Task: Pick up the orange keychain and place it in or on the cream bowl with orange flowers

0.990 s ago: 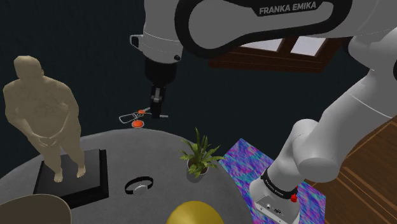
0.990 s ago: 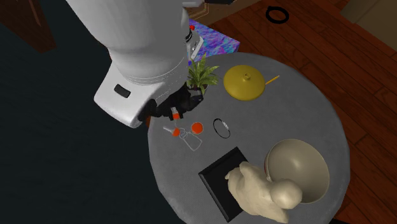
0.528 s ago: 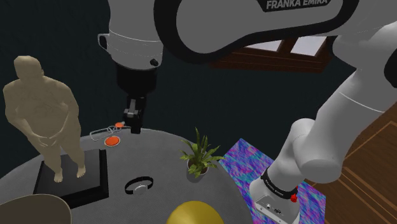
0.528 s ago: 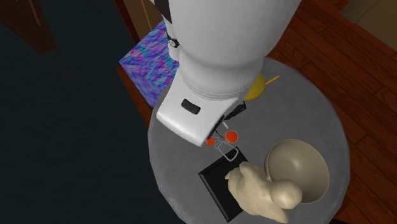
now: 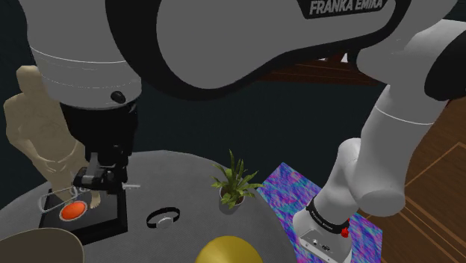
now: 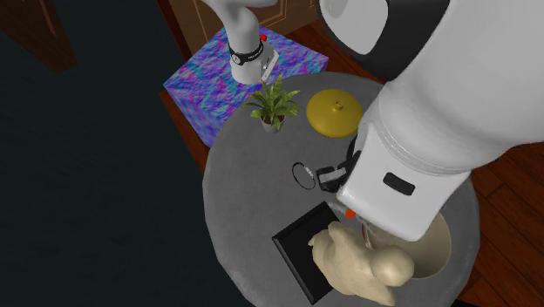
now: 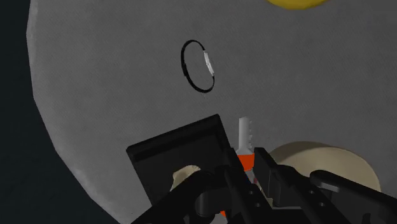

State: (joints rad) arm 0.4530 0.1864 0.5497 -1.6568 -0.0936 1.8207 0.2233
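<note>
- The black claw (image 7: 245,170) is clamped shut on the orange keychain (image 7: 245,159), its two fingers pinching the orange body between them.
- The keychain's long axis runs straight out from the fingertips. A pale toothed key blade (image 7: 246,133) pokes forward past them, and the round orange tag (image 5: 71,211) dangles beneath the claw.
- On one side, just beside the claw, sits the black plinth (image 7: 181,149) that carries the tan statue (image 5: 37,127). From the shoulder view the tag hangs in front of that plinth, and I cannot tell whether it touches.
- The cream bowl (image 7: 324,162) lies just beside the claw on the opposite side from the plinth. I can make out no flower pattern on it.
- To my eye the coming move is a short sideways carry away from the plinth and over the bowl's rim, keeping the dangling tag off the statue before letting go.
- A black ring bracelet (image 7: 198,65) lies well ahead of the claw, out of the way.
</note>
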